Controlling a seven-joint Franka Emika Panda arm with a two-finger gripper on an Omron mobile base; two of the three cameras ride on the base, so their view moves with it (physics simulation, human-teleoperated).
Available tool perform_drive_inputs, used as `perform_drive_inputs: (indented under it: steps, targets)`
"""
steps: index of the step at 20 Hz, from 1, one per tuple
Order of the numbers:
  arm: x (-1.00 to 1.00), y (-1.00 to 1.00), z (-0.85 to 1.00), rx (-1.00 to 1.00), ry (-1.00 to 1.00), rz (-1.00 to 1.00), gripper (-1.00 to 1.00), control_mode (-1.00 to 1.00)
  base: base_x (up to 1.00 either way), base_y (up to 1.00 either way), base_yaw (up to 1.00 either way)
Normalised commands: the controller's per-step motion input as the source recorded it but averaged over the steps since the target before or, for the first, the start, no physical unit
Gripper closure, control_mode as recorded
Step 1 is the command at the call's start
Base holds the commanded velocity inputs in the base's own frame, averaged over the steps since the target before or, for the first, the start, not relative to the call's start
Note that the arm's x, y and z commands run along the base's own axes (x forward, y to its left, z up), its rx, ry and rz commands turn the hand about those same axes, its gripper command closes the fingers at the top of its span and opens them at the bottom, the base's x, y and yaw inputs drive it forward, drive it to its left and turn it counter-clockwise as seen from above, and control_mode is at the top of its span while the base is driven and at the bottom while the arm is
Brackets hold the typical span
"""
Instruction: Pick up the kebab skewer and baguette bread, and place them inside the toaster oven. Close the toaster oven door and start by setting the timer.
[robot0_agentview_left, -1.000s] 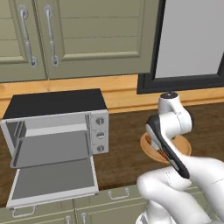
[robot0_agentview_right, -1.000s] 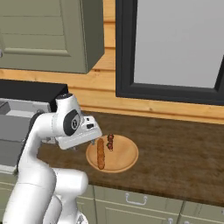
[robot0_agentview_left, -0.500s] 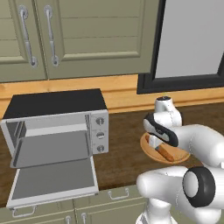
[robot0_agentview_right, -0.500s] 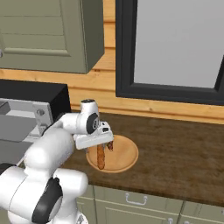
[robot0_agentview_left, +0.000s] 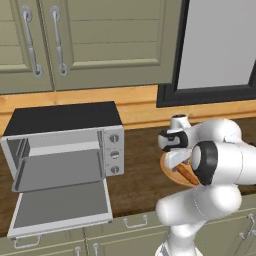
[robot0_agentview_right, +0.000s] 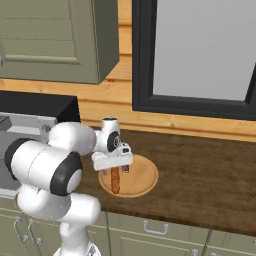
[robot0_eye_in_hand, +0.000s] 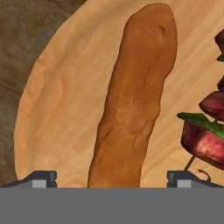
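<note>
On the dark wood counter (robot0_agentview_right: 200, 180), a round wooden plate (robot0_agentview_right: 142, 175) carries both foods. The baguette bread (robot0_eye_in_hand: 133, 100) lies along the plate in the hand view, running from 6 o'clock up toward 12 o'clock, and the kebab skewer (robot0_eye_in_hand: 205, 127) sits just beside it at 3 o'clock, with dark red chunks and a strip of green on a thin stick. Directly above the plate hangs the gripper (robot0_eye_in_hand: 111, 177), its jaws spread wide, one dark fingertip on each side of the near end of the loaf; neither tip touches the bread. In the right base view the gripper (robot0_agentview_right: 114, 164) sits low over the plate's left part, with the loaf (robot0_agentview_right: 115, 181) showing beneath it.

At 9 o'clock from the plate in the left base view stands the toaster oven (robot0_agentview_left: 65, 140), well apart from the plate. The toaster oven door (robot0_agentview_left: 60, 205) hangs dropped down flat, and the grey tray inside (robot0_agentview_left: 57, 167) is bare. Three round knobs (robot0_agentview_left: 115, 154) line the oven's right side.
</note>
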Motion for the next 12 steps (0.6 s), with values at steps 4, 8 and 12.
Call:
perform_drive_inputs:
  steps: [4, 8, 12]
  targets:
    - [-0.17, -0.04, -0.36, 0.02, 0.0, -0.11, -1.0, -1.0, 0.0, 0.0, 0.0]
    - [-0.1, -0.09, -0.3, 0.01, 0.0, -0.14, -1.0, -1.0, 0.0, 0.0, 0.0]
    - [-0.44, 0.0, -0.04, 0.0, -0.02, -0.09, 1.0, -1.0, 0.0, 0.0, 0.0]
